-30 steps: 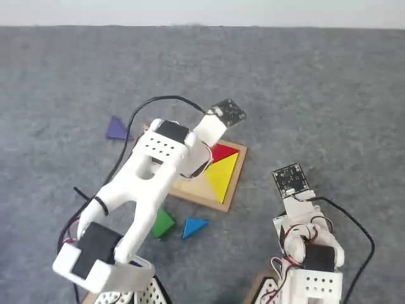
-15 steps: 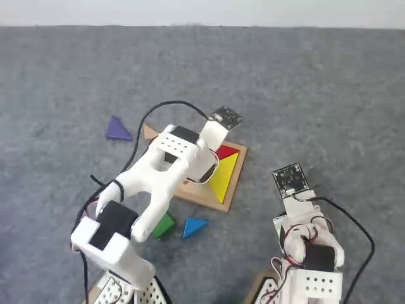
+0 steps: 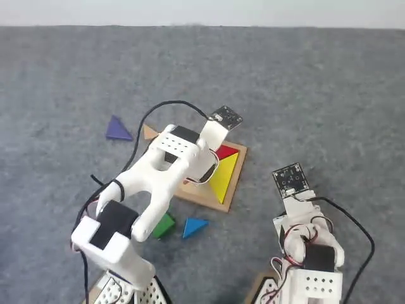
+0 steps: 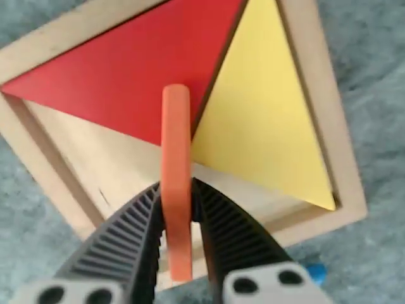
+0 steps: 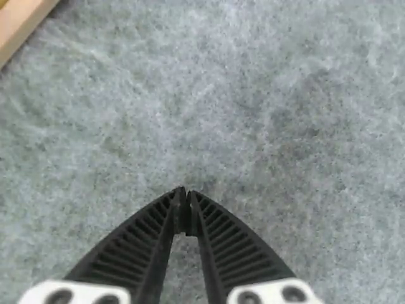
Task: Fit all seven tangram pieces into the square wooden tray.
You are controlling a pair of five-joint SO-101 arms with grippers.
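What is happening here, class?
The left gripper is clamped on an orange piece, held edge-on over the wooden tray, where a red triangle and a yellow triangle lie. A purple piece, a green piece and a blue piece lie outside on the grey mat. The right gripper is shut, empty, above the mat.

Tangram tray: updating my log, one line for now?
left hand: shut on orange piece over tray | right hand: shut | in tray: red piece, yellow piece
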